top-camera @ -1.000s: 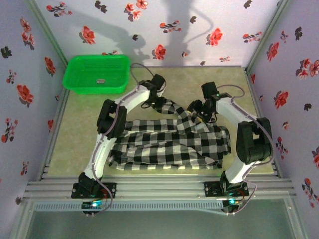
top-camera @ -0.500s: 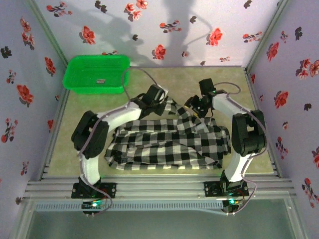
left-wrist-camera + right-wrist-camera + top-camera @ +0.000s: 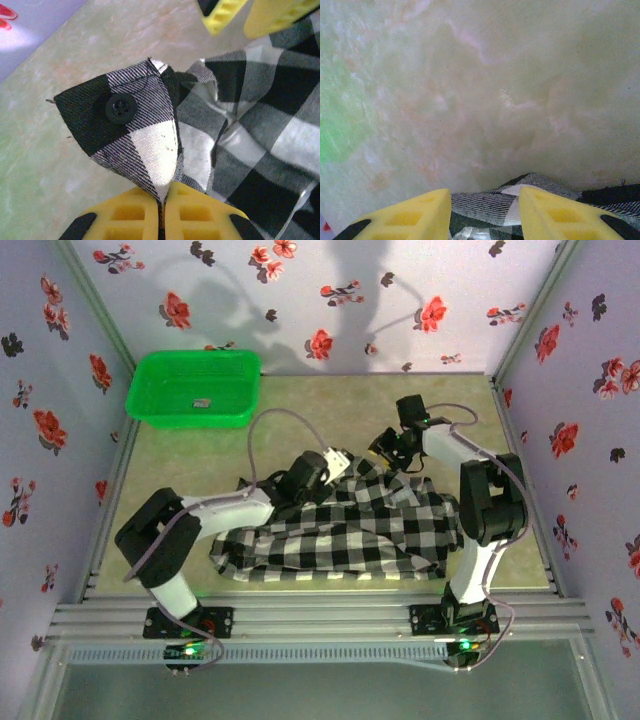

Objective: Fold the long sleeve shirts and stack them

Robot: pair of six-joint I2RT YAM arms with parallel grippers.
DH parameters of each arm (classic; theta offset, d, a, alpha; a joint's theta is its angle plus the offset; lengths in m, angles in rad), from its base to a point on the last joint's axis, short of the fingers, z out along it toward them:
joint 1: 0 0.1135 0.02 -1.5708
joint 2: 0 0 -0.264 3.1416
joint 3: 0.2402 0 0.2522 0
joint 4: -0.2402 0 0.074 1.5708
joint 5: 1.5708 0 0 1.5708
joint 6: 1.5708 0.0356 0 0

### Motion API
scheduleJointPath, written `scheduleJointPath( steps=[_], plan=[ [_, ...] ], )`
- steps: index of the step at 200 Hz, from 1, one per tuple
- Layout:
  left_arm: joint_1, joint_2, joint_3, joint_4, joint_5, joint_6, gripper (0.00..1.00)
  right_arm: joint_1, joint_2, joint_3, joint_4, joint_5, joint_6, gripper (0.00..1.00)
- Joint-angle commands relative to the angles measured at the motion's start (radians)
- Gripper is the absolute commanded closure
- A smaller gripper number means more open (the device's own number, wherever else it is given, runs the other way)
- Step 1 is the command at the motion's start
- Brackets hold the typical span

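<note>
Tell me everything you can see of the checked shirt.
The checked shirt is soft black-and-white woven cloth, lying crumpled and partly bunched across the table. The left hand is shut on a cuff corner bearing a black button. The right hand straddles a far edge, open.

Crumpled black-and-white checked shirt (image 3: 350, 535) at mid-table (image 3: 330, 410)

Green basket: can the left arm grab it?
Probably not yet: the left gripper is shut on the cuff of the checked shirt and must let go before reaching the green basket.
</note>
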Motion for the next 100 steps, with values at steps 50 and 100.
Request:
scheduleJointPath(
  steps=[50,100],
  plan=[
    [0.002,-0.162,-0.245,0.336,0.173,0.21,1.0,0.013,0.076,0.113,0.0,-0.093,-0.015,0.63],
    [-0.001,-0.214,-0.315,0.365,0.195,0.182,1.0,0.083,0.111,0.158,-0.052,-0.132,-0.073,0.69]
  ],
)
